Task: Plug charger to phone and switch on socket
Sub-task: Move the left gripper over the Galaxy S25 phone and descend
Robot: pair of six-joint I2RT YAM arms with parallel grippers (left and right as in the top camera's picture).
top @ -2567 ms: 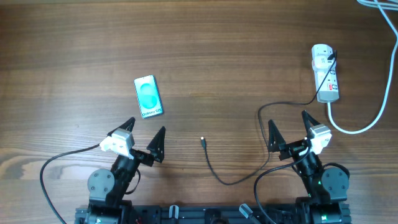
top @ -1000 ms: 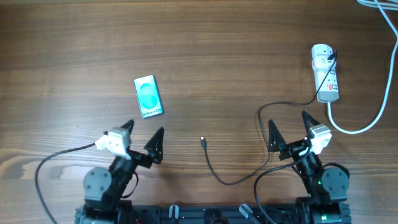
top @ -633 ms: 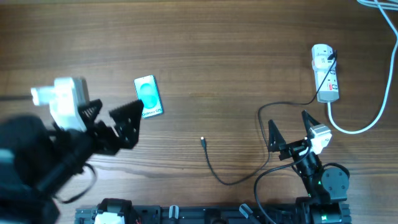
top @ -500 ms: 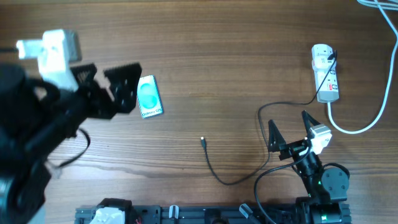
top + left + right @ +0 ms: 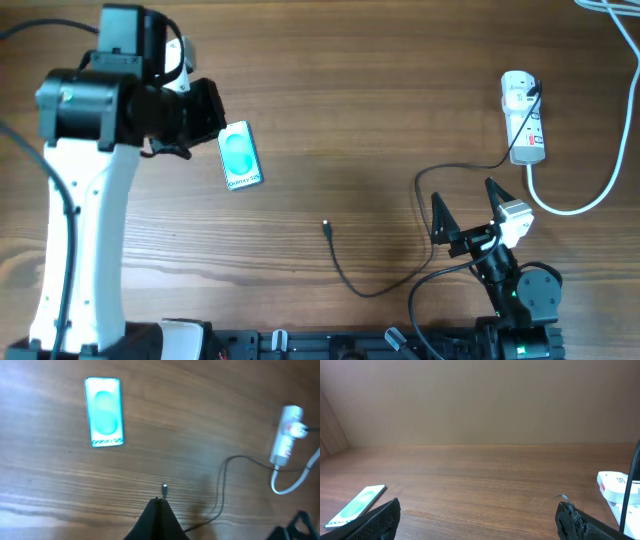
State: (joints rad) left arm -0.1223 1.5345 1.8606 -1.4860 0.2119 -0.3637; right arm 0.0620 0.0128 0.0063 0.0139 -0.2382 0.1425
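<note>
The phone (image 5: 239, 155) lies flat on the wooden table, teal screen up; it also shows in the left wrist view (image 5: 104, 412) and the right wrist view (image 5: 355, 505). The charger's thin black cable (image 5: 370, 290) loops across the table, its connector tip (image 5: 326, 227) lying free, and its far end runs to the socket (image 5: 523, 118). My left gripper (image 5: 210, 115) is raised high above the table, just left of the phone, shut and empty (image 5: 161, 501). My right gripper (image 5: 468, 205) rests low at the front right, open and empty (image 5: 477, 515).
A thick white cord (image 5: 600, 190) curls from the socket toward the table's right edge and back corner. The left arm's white link (image 5: 85, 230) stands tall over the left side. The socket also appears at the right of both wrist views (image 5: 285, 435) (image 5: 615, 485).
The left arm has lifted off its front rest and swung up toward the back left, above the phone, and its jaws have shut. The right arm, phone and cable have not moved.
</note>
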